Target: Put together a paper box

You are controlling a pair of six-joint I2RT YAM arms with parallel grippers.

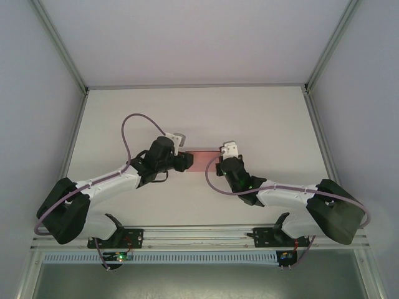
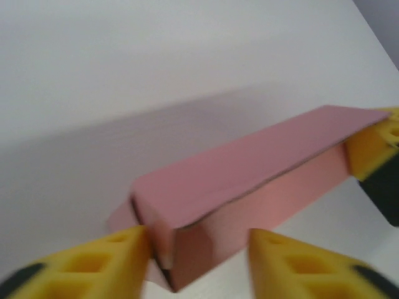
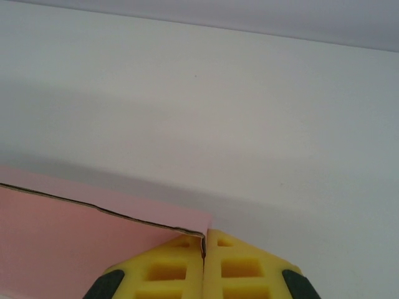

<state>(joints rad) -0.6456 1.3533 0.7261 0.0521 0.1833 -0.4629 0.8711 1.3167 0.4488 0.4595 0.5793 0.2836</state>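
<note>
Table (image 1: 249, 118): pale and bare around the paper box, and the box was held up above it near its middle.
Left arm (image 1: 106, 180): reached in toward the box's left end.
Right arm (image 1: 293, 193): came at the box's right end, mirroring the other arm.
Paper box (image 1: 201, 160): pink card, already folded up into a long low rectangular body. It hung on its side between the two claws. The left wrist view (image 2: 249, 180) showed the top panel's edge lapped over the side wall with a thin seam open along it.
Left gripper (image 2: 199, 249): released, jaws spread wide and straddling the box's left end. One yellow finger (image 2: 124, 252) touched the end flap and the other stood just clear of the side wall.
Right gripper (image 3: 204, 261): clenched, and it looked to have the box's right end corner nipped between its pads. The card's dark edge ran straight into the closed line between them.
End flap (image 2: 153, 233): at the box's left end, bent round but not sitting flush. I could not tell whether it was tucked.
Step in hand: by my reading, closing the left end while the right claw anchored the body.
Next move: it called for the left fingers to press that flap square into the opening. The right claw's hold had to stay firm so the light card would not slide or buckle.
</note>
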